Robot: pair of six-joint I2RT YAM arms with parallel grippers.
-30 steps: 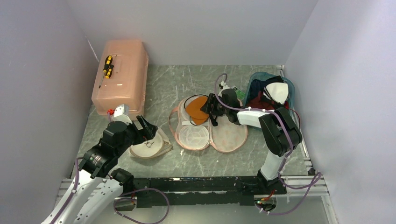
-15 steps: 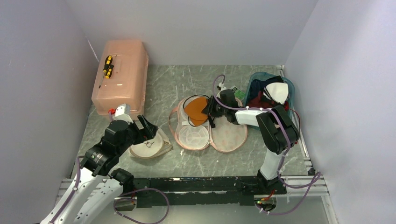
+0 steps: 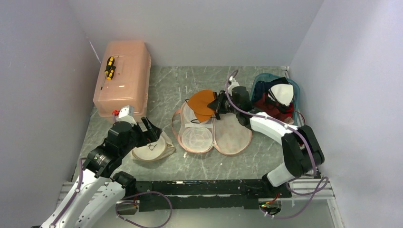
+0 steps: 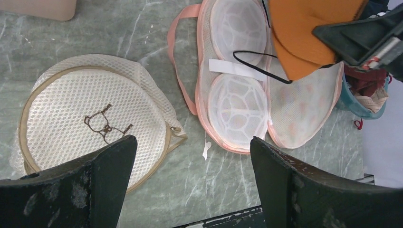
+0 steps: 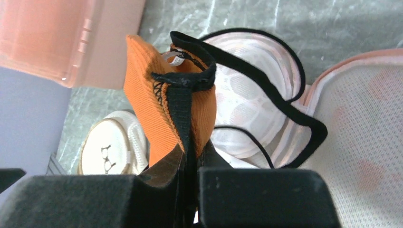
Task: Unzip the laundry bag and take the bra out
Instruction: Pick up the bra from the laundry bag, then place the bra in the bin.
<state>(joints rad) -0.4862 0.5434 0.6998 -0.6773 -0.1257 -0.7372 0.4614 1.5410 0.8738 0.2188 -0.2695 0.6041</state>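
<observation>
What lay inside the laundry bag [image 3: 154, 148] could not be made out through its mesh. It sat lid-up on the table [image 3: 190, 80] at the front left, its zip apparently closed. The right arm hid part of the teal basket [image 3: 294, 88], and dark red cloth [image 3: 267, 103], dark blue cloth and a large white item showed in it. The right gripper [image 3: 217, 103] had its tips buried in a fold of the orange garment [image 3: 202, 104].

A second earlier that garment had lain flat in the open pink mesh case [image 3: 233, 137] with the jaws apart. Now they were clamped on its black-trimmed edge and it was lifted, one strap trailing into the case.

The right arm reached back, elbow swung out to the right. The left gripper [image 3: 148, 131] hung spread wide just above the laundry bag, tilted down, hardly moved.
</observation>
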